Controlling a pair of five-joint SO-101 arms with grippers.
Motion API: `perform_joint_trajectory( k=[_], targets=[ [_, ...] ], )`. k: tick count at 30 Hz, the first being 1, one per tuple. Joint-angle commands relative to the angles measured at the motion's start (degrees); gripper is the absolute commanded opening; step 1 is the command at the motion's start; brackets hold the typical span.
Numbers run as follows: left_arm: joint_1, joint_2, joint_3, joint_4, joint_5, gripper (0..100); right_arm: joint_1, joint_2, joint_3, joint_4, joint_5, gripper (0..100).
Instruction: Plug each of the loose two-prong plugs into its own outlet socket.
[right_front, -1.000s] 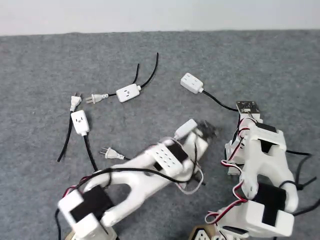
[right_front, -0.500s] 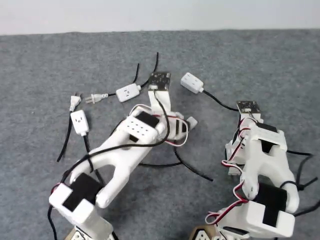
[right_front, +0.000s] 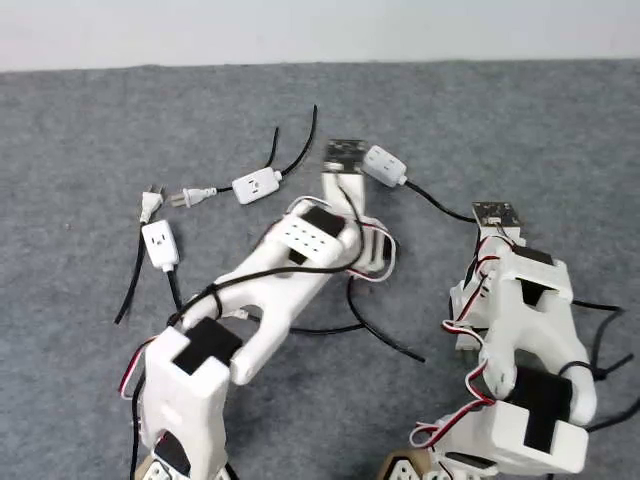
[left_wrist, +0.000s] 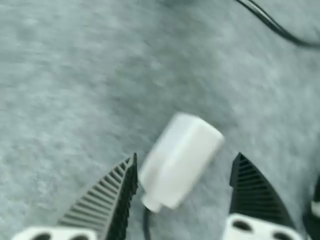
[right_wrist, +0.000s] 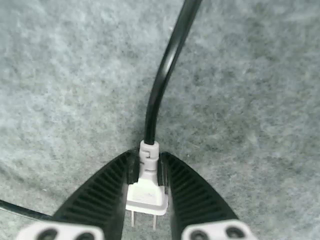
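Across the grey tabletop (right_front: 520, 110) in the high view, two white arms: left arm (right_front: 285, 285) stretched from lower left toward upper centre, right arm (right_front: 525, 330) folded at lower right. Around them, white sockets on black cords: upper-centre socket (right_front: 384, 166) just beside the left arm's far end, second socket (right_front: 257, 184) and third socket (right_front: 160, 245) at upper left, with a loose plug (right_front: 193, 197) just beside the second and the other loose plug (right_front: 151, 203) just above the third, neither apparently seated. At centre of the left wrist view, a white outlet socket (left_wrist: 181, 150) lying on the tabletop between the fingers (left_wrist: 117, 197) of the left gripper (left_wrist: 186, 159), spread wide, clear of it on both sides, holding nothing; cannot match it with certainty to any socket of the high view. At lower centre of the right wrist view, right gripper (right_wrist: 146, 159) closed on a two-prong plug (right_wrist: 146, 194), pinching its white body from both sides, prongs toward the bottom edge, black cord (right_wrist: 167, 70) running off to the top edge. Judged step: plug secured on the right, socket not yet gripped on the left. Next, likely: close the left fingers squarely on the socket body, lift, turn its slotted face toward the prongs, then bring both together in line. With the prongs pointing back between the right fingers, probably little room there, so perhaps a regrasp first.
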Motion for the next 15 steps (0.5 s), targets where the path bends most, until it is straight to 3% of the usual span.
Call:
perform_joint_trajectory(
  k=[1,4,10,15],
  targets=[
    [3.4,-0.2,-3.1,0.9,-1.7,26,1.2,0.0,-3.2,-1.2,0.2,0.8],
    [6.5,-0.1,-3.1,0.9,-4.5,19,1.2,0.0,-3.2,-1.2,0.2,0.8],
    [13.7,2.6,-5.0,4.6,-18.5,4,1.2,0.0,-3.2,-1.2,0.2,0.8],
    [13.6,7.3,-12.0,11.5,-20.4,4,1.2,0.0,-3.2,-1.3,0.2,0.8]
  ],
)
